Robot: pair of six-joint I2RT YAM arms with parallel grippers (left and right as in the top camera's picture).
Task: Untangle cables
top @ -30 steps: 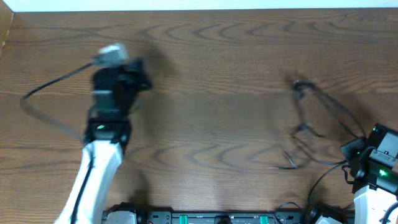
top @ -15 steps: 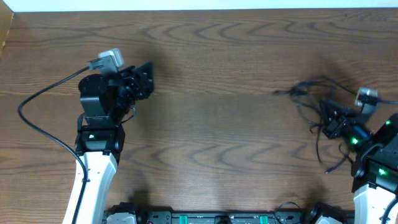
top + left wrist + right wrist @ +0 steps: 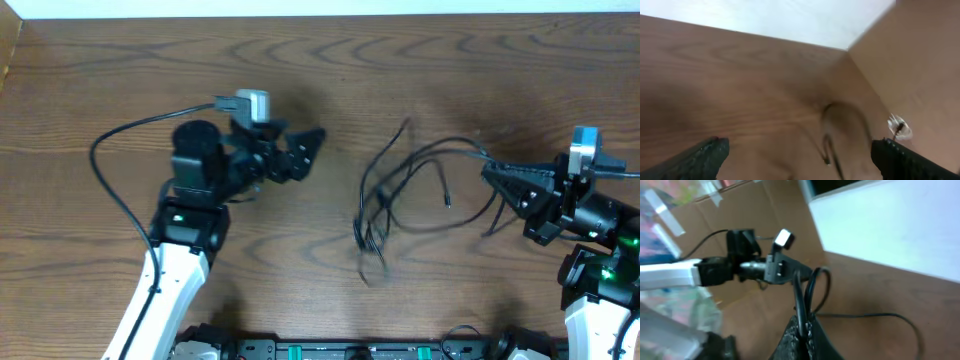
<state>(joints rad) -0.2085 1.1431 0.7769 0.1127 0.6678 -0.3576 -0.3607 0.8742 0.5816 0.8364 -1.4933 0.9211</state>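
Black cables [image 3: 372, 232] are pinched in the right gripper [image 3: 490, 173]; left gripper [image 3: 308, 152] gapes wide.

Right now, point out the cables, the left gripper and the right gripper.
cables [image 3: 370, 233], overhead view, the knotted lower part of the bundle.
left gripper [image 3: 308, 152], overhead view, between its open fingertips.
right gripper [image 3: 490, 172], overhead view, tip, shut on the cables.

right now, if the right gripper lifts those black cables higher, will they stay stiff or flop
Probably floppy: the cables trail from the right gripper in loose, uneven loops, holding no shape. Likely light: thin strands, carried by one pinch. The loops cross at the end away from the gripper, so they may snag and lift together.
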